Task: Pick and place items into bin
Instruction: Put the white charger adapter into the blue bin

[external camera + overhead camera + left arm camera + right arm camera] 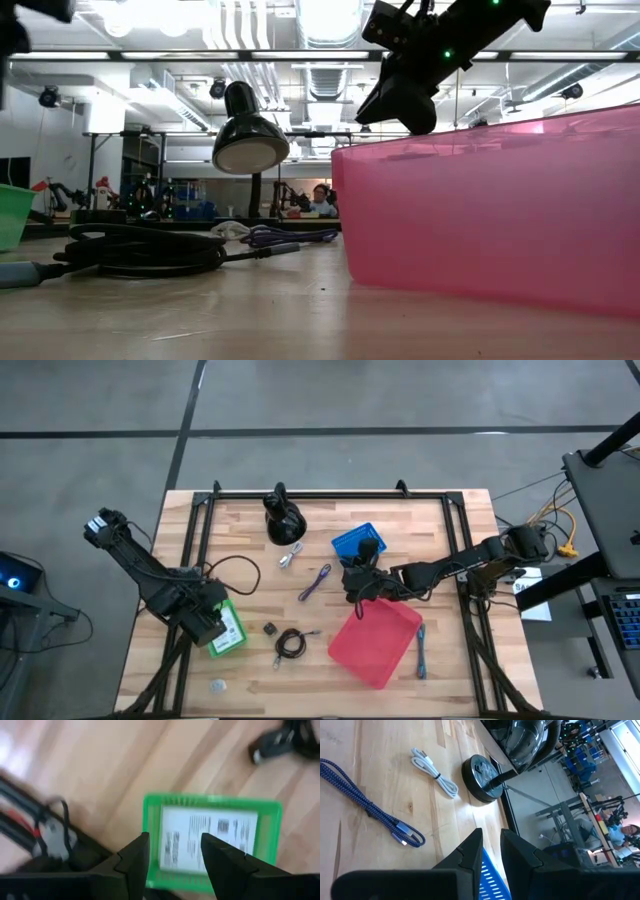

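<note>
- Your right gripper, fingers nearly together on nothing, hovers between blue basket and pink bin.
- Purple cable lies just beside it: light, floppy; pinch mid-bundle.
- Left gripper spread over green basket.

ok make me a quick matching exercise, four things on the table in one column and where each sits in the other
Things:
1. red bin
2. green basket
3. black lamp
4. black coiled cable

Places:
A. at the table's far edge
B. under the left gripper
C. just below the right gripper in the high view
D. between the green basket and the red bin

Pairs: 1-C, 2-B, 3-A, 4-D
</note>
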Tool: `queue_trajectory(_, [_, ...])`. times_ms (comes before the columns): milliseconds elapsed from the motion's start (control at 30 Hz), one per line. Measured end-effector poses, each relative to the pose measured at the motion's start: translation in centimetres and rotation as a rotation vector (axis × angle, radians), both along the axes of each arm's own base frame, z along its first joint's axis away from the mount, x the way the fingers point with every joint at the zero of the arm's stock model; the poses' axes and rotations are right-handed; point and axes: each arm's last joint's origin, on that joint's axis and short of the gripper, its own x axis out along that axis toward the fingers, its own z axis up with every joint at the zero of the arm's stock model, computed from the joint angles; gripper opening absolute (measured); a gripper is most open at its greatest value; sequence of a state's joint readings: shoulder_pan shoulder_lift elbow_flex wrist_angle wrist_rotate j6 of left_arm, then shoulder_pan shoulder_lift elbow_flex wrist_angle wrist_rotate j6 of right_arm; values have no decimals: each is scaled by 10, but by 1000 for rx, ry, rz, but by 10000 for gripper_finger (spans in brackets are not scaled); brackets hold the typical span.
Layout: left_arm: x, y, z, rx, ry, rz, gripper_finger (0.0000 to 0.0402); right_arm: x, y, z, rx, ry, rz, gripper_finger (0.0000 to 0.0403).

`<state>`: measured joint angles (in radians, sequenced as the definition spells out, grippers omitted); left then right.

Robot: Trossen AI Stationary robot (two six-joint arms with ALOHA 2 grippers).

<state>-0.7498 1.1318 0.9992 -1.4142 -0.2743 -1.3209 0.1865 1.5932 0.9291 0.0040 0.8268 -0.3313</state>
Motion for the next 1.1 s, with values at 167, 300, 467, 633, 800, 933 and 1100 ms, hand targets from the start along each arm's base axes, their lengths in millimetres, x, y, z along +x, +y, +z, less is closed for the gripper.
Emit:
queue_trajectory(167, [10, -2, 4, 106, -180, -37, 162, 0, 0, 0, 2, -2, -1, 57])
queue_trajectory(300, [19, -6, 5, 195, -311, -87, 162, 0, 0, 0, 11, -8, -3, 57])
queue_trajectory(467, [34, -15, 3, 346, -385, -237, 162, 0, 1, -1, 20, 1, 10, 57])
queue_trajectory(633, [50, -26, -4, 536, -447, -311, 162, -1, 0, -2, 22, 10, 11, 57])
queue_trajectory(800, [59, -30, -23, 818, -519, -268, 162, -1, 0, -2, 23, 10, 12, 57])
queue_trajectory(933, [61, -30, -43, 965, -566, -242, 162, -1, 0, -3, 22, 16, 12, 57])
queue_trajectory(1100, [57, -28, -58, 945, -604, -188, 162, -2, 0, -4, 19, 30, 11, 57])
